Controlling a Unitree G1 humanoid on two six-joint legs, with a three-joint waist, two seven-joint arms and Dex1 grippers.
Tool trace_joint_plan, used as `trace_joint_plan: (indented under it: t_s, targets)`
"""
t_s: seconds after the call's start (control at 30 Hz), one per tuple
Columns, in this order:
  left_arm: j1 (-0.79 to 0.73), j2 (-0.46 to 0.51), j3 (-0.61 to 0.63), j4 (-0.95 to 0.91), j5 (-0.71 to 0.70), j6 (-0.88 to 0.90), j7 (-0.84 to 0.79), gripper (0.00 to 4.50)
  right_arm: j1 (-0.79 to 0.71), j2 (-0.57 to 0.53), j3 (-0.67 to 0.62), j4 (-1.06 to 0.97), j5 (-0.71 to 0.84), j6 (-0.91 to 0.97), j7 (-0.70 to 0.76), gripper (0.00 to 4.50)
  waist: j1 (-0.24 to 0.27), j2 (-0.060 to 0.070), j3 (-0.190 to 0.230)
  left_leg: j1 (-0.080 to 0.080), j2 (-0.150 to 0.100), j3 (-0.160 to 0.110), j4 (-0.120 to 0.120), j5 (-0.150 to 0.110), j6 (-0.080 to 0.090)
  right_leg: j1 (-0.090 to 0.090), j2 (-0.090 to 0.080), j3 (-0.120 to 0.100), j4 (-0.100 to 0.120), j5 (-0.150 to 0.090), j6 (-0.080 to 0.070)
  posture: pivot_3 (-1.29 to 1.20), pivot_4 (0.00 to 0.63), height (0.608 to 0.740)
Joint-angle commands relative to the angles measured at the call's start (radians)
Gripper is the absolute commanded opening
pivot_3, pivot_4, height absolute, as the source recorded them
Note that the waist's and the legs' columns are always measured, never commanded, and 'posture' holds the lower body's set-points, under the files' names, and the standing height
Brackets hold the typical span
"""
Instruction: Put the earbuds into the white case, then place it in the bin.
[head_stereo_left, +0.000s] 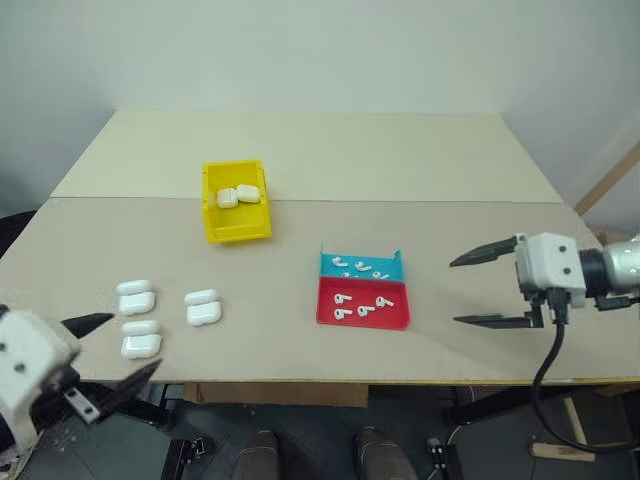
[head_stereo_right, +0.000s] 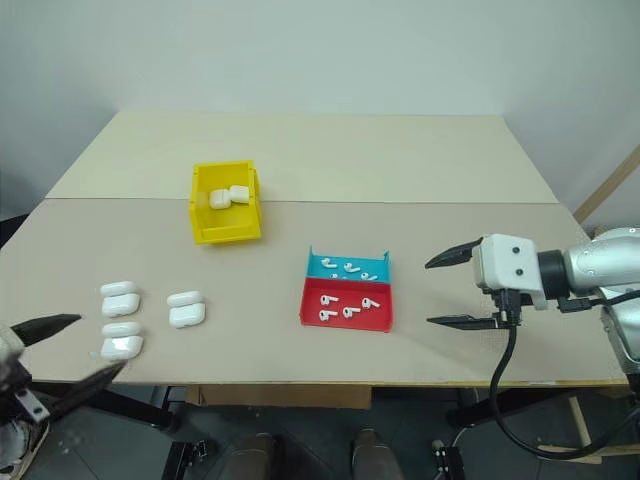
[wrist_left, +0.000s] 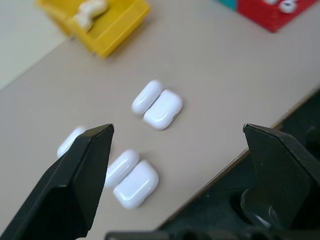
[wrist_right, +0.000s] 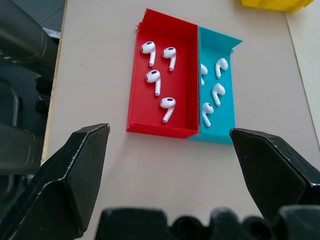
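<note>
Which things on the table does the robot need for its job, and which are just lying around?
Needed for the job:
- tiny glossy white earbuds in the shallow red and blue plastic tray
- open small glossy white cases near the table's front edge
- small bright yellow plastic bin
- open left gripper and open right gripper

Just lying around:
- two white cases already in the bin
- beige table

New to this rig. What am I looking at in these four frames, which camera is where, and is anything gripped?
A humanoid robot stands at a beige table. Two frames come from its head camera; two look along each wrist's black fingers. The left gripper and right gripper are both open and hold nothing. On the table: three open glossy white earbud cases, a small yellow plastic bin already holding two cases, and a shallow red and blue tray with tiny white earbuds in both halves.
</note>
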Motion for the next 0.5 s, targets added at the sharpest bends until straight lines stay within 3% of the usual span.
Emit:
trace_joint_plan:
  t_s: [0.03,0.13,0.27,0.33,0.5]
  targets:
    - [-0.019,0.094,0.086,-0.041,-0.275,0.268,0.251,4.5,-0.038,0.0,0.01,0.005,-0.003,0.012,0.012,4.46,-0.003,0.0,0.0,0.0,0.0,0.0,0.0,0.0,0.0,0.0,0.0,0.0,0.0,0.0,0.0,0.0,0.15,0.74]
    - [0.008,0.206,0.072,0.073,-0.572,0.318,0.559,4.5,-0.058,0.005,0.036,0.016,-0.013,0.021,0.011,4.46,-0.002,0.0,0.0,0.0,0.0,-0.001,-0.001,0.0,0.0,0.0,-0.001,0.0,0.0,0.002,-0.005,0.0,0.15,0.74]
    - [0.139,0.394,-0.007,0.197,-0.979,0.192,0.986,4.5,-0.075,0.009,0.057,0.026,-0.02,0.032,0.012,4.46,-0.001,0.0,0.001,0.0,0.0,-0.002,-0.001,0.0,0.0,-0.001,-0.002,-0.001,0.002,0.003,-0.006,0.0,0.15,0.74]
    - [0.166,0.448,-0.032,0.213,-1.059,0.155,1.108,4.5,-0.075,0.01,0.059,0.022,-0.02,0.041,0.01,4.46,-0.001,0.001,0.001,0.0,-0.001,-0.001,-0.001,0.0,0.0,-0.001,-0.004,0.0,0.003,0.003,-0.007,0.0,0.15,0.74]
    - [0.163,0.507,-0.133,0.29,-1.075,0.063,1.257,4.5,-0.045,-0.003,0.046,0.015,-0.02,0.046,0.019,4.46,-0.001,0.001,0.001,0.0,-0.001,0.0,-0.002,0.0,0.0,-0.002,-0.002,-0.001,0.002,0.002,-0.009,0.0,0.15,0.74]
